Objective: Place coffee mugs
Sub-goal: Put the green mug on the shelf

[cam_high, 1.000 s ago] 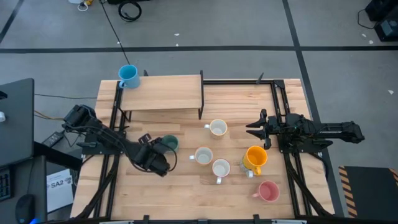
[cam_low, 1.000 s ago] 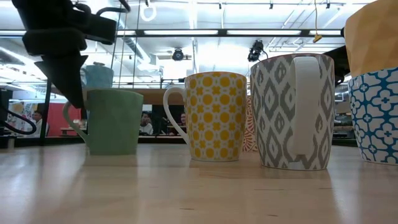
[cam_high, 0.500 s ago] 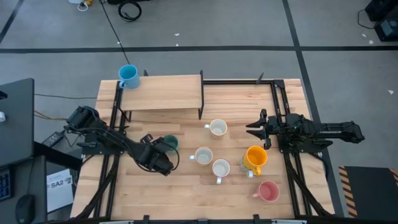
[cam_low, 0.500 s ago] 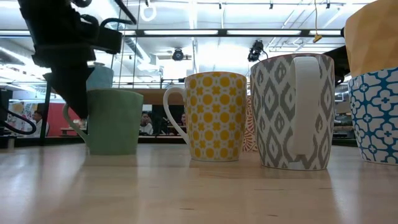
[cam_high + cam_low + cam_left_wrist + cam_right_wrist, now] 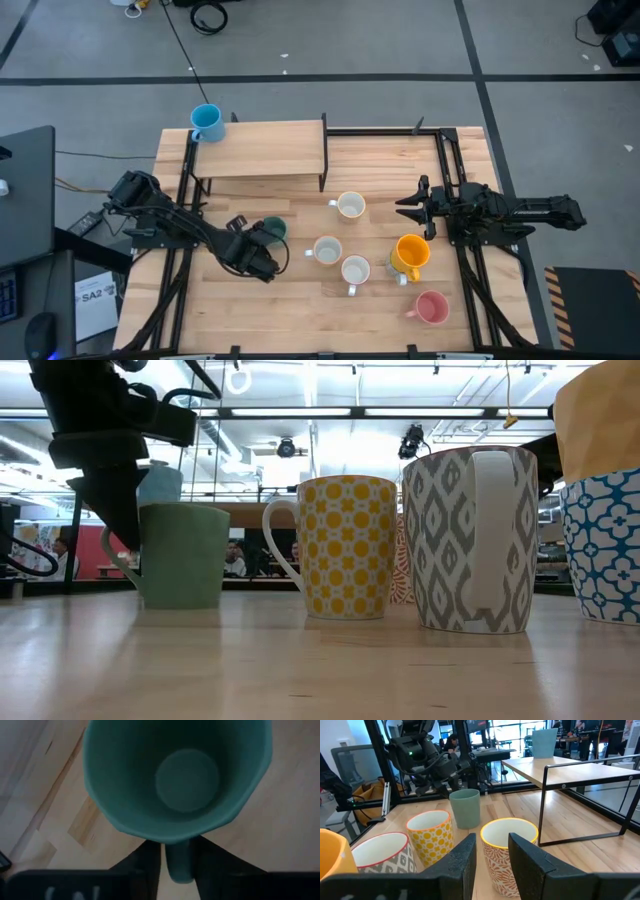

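The dark green mug (image 5: 273,230) stands upright on the table left of centre; it also shows in the low view (image 5: 186,555). My left gripper (image 5: 254,251) is just near-left of it, shut around its handle. The blue mug (image 5: 205,122) stands on the left end of the raised wooden shelf (image 5: 265,148). Four white patterned mugs (image 5: 350,206) (image 5: 327,250) (image 5: 355,270) and the pink mug (image 5: 431,307) stand on the table's right half, the orange-yellow mug sitting in the blue-patterned one. My right gripper (image 5: 407,206) waits open, just beyond the orange-yellow mug. My left gripper has the green mug's side handle (image 5: 178,862) pinched between its two fingers (image 5: 148,866), one on each side. The fingers slant down from the near-left side. The mug stands upright with its base on the table.
The shelf's black metal legs (image 5: 323,165) stand just beyond the mugs, and a black frame (image 5: 445,150) runs along the table's right part. Bare wood lies along the near edge (image 5: 300,320). People show in the room beyond the table.
My left gripper has moved a little toward the green mug and lower, then stopped, its fingers now beside the handle. The mug has stayed in place.
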